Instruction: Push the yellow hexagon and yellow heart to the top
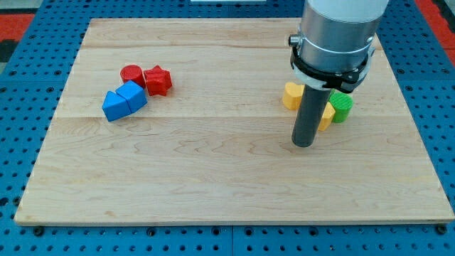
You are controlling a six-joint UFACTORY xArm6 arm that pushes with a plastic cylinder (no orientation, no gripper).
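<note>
Two yellow blocks sit at the view's right, partly hidden behind my rod. One yellow block [291, 94] shows to the rod's left; its shape is unclear. The other yellow block [327, 116] shows to the rod's right, lower down, touching a green block [342, 106]. My tip [303, 144] rests on the board just below and between the two yellow blocks.
A red cylinder [131, 74] and a red star [158, 80] sit at the upper left, with two blue blocks [114, 105] [133, 94] just below them. The wooden board [213, 178] lies on a blue pegboard table.
</note>
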